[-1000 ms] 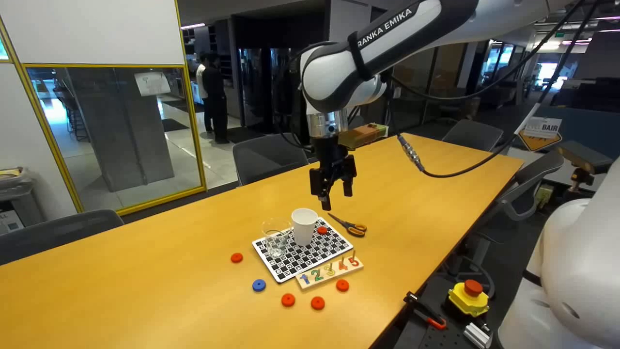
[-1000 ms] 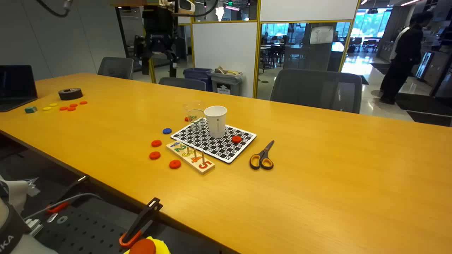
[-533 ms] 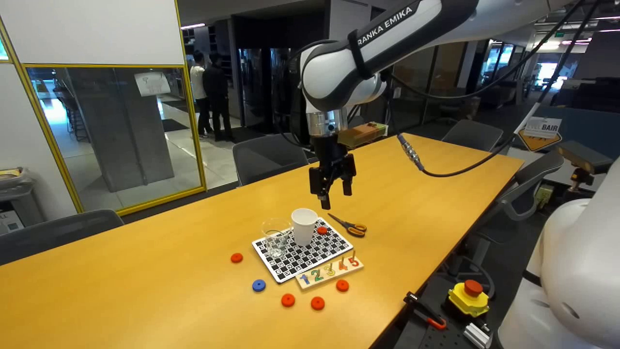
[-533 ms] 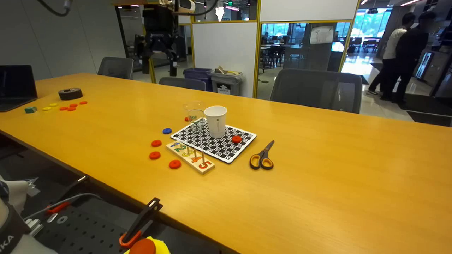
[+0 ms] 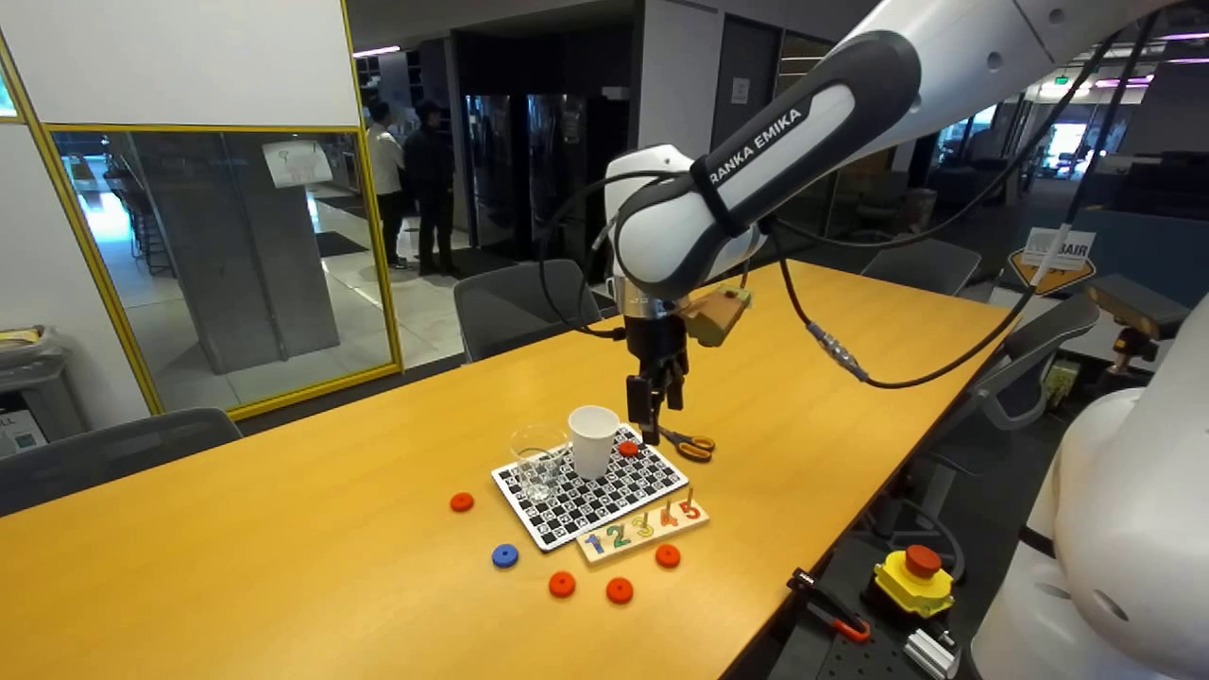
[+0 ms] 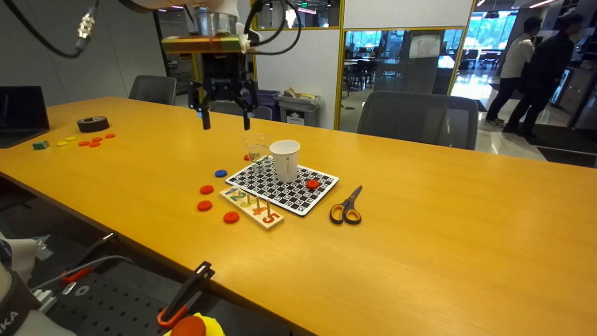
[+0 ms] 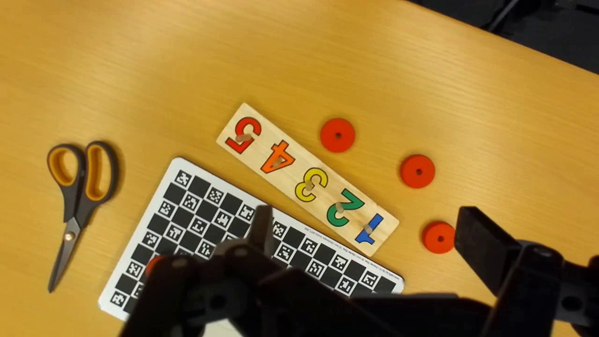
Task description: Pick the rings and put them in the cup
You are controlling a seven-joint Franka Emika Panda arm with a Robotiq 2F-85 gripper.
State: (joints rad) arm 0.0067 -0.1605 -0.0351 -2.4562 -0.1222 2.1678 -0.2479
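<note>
A white cup (image 5: 592,444) stands upright on the checkered board (image 5: 623,496), also in an exterior view (image 6: 285,161). One red ring (image 5: 628,449) lies on the board beside the cup, partly hidden in the wrist view. Several red rings (image 5: 562,585) and a blue ring (image 5: 505,555) lie flat on the table around the board. The wrist view shows red rings (image 7: 338,135) beside the peg board, one close to a fingertip in the picture. My gripper (image 5: 662,420) is open and empty, above the table beyond the board. Its spread fingers show in an exterior view (image 6: 226,123) and the wrist view (image 7: 367,222).
A transparent glass (image 5: 538,463) stands next to the cup on the board. A numbered wooden peg board (image 7: 309,182) lies along the board's edge. Scissors (image 6: 346,205) lie beside the board. Small discs (image 6: 96,139), black tape (image 6: 93,124) and a laptop (image 6: 23,114) are farther along the table.
My gripper has come lower and turned, and in an exterior view it has shifted to the right. It was open before and is still open. The rings and cup have not moved.
</note>
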